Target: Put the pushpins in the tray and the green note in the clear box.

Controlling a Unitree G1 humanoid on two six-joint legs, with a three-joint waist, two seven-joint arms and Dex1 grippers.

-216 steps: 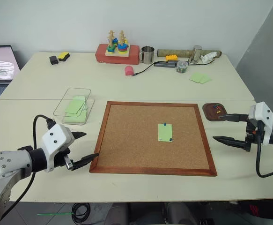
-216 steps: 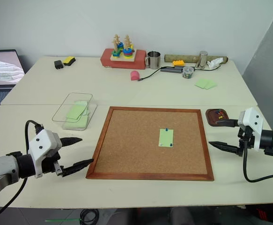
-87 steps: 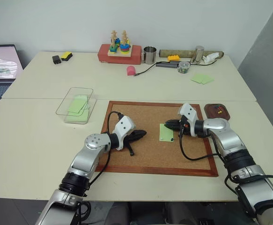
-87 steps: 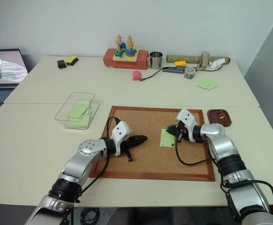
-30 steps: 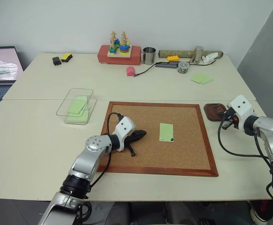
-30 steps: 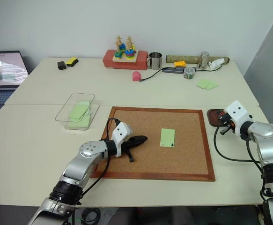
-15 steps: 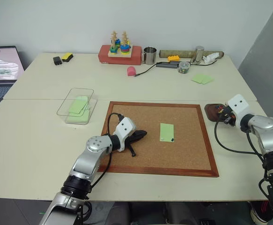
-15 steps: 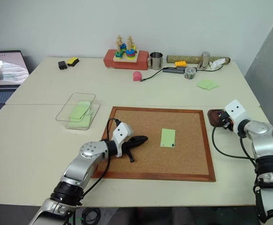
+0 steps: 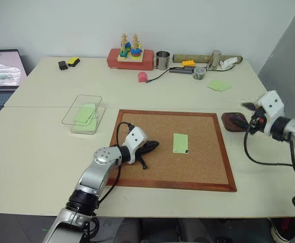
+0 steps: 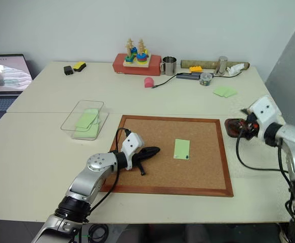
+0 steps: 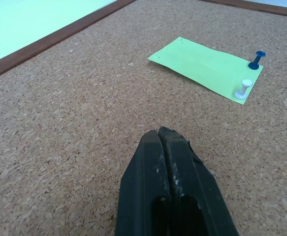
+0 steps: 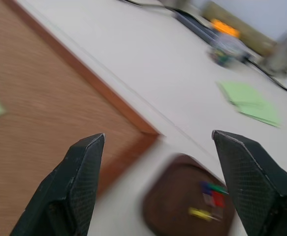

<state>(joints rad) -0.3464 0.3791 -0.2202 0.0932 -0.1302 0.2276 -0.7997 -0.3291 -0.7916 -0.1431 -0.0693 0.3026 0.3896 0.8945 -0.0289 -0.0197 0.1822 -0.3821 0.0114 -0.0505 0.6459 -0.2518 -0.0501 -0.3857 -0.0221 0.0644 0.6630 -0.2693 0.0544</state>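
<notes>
While my left gripper (image 11: pixel 170 147) rests pressed together on the cork board (image 9: pixel 152 172) | green note (image 9: pixel 180 143) pinned by pushpins (image 11: pixel 255 59) | right gripper (image 12: pixel 158 142) spread above tray (image 9: pixel 234 122)

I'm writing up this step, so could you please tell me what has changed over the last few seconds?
The right claw, earlier shut at the green note on the cork board, has swung out to the tray and now stands open above it. The left claw stays shut over the board. A blue pushpin and a white one still pin the note.
</notes>
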